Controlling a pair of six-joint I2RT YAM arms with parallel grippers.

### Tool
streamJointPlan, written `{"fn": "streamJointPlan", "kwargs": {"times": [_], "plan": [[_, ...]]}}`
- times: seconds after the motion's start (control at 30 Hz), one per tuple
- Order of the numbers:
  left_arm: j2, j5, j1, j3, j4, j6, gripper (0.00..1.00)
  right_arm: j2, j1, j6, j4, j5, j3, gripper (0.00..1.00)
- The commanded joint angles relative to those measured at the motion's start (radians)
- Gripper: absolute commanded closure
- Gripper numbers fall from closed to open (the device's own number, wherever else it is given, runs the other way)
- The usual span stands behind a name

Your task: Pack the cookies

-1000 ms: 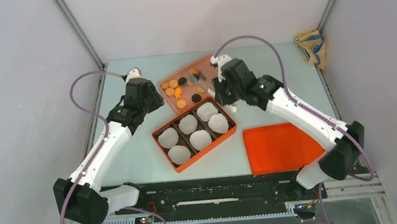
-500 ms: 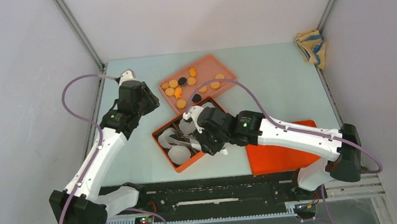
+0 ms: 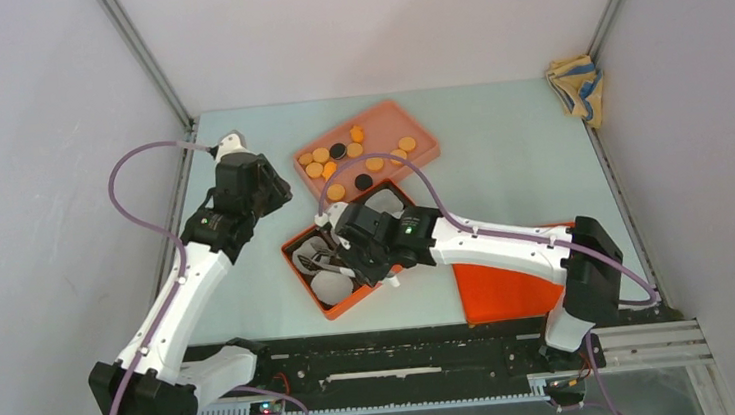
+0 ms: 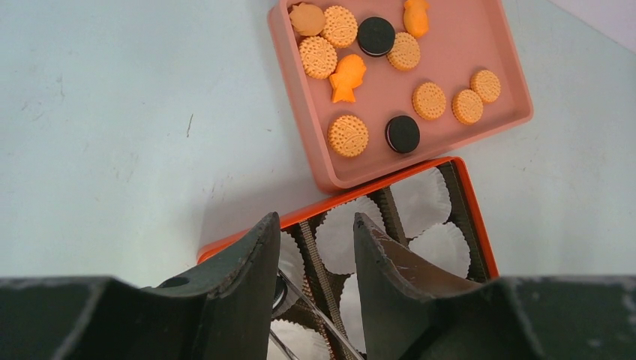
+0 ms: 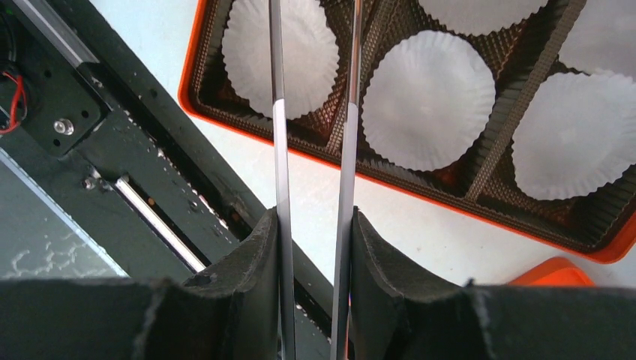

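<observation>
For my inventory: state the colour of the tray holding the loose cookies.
Salmon pink; the tray shows best in the left wrist view.

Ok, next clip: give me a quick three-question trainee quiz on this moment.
1. True or false: the left gripper holds a cookie.
2. What is clamped in the right gripper? A: tongs. B: a paper cup. C: the box lid.
3. How many black cookies lie in the pink tray?
Key: 1 false, its jaws are open and empty; 2 A; 3 two.
</observation>
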Motion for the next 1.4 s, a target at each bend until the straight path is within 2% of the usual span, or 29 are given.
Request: {"fn": "streamJointPlan", "kwargs": {"times": [0.0,0.5,0.97,1.3,1.37], "plan": [[-0.019,-0.019,0.01,-0.025,0.007,0.023,0.54,-0.011,-0.003,-0.001,0.058,0.027,0.06,0.98],[-0.004,0.021,0.009,-0.038,0.025,0.023,0.54,-0.073,-0.007,-0.013,0.038,0.08,0.076,1.0],[0.007,0.046,0.01,-0.078,0.062,0.031,0.53,0.003,-0.026,0.003,0.216,0.068,-0.026,1.0],[0.007,0.05,0.01,-0.105,0.066,0.031,0.53,0.016,0.0,0.018,0.138,0.084,-0.043,1.0],[0.006,0.055,0.011,-0.105,0.066,0.032,0.53,0.002,0.003,0.018,0.117,0.105,-0.042,0.88]]}}
